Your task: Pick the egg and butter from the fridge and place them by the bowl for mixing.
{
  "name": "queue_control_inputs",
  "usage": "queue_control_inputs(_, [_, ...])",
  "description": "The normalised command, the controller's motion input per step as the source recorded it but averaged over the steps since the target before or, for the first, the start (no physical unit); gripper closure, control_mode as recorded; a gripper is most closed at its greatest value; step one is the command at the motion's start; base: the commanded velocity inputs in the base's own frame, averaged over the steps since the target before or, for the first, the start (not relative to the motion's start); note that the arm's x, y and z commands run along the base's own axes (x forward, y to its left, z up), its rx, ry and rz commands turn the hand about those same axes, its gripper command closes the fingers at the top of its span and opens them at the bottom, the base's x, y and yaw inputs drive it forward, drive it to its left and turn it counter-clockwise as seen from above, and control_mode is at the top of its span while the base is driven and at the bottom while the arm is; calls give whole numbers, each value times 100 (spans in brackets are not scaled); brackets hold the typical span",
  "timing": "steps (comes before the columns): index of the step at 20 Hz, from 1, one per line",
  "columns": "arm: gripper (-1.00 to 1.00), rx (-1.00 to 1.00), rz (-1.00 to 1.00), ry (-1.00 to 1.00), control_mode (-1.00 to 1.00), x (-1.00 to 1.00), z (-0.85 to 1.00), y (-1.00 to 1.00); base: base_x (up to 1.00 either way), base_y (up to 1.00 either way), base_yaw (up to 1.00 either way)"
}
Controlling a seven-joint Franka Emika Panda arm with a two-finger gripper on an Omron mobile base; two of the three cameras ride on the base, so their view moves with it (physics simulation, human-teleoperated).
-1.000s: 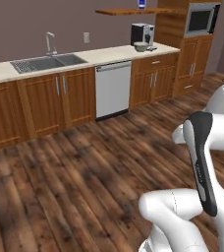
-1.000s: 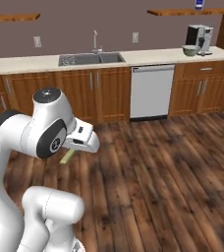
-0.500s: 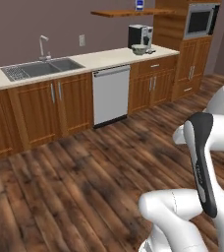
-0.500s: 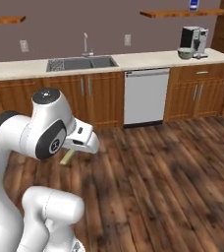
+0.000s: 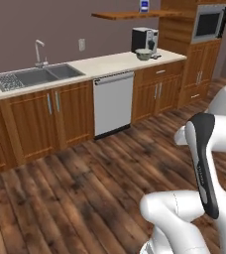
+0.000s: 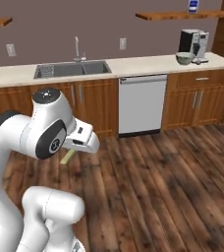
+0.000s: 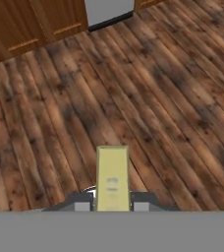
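On the counter [image 5: 110, 64], the sink [image 5: 33, 78] sits toward the left end, with the dishwasher [image 5: 114, 103] under the counter's middle stretch. At the right end, the bowl [image 5: 143, 54] rests near the front edge, touching or just beside the coffee machine [image 5: 144, 39]. A shelf [image 5: 130, 15] hangs above that end. The gripper [image 7: 112, 203] hangs over the wood floor [image 7: 148, 98], well apart from the counter, its fingers [image 7: 82, 203] closed on the butter [image 7: 113, 177], which sticks out lengthwise past the tips.
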Motion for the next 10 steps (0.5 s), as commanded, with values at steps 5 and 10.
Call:
queue_control_inputs(5, [100, 0, 0, 0, 100, 0, 0, 0, 79, -33, 1])
queue_control_inputs(10, [100, 0, 0, 0, 100, 0, 0, 0, 77, -35, 1])
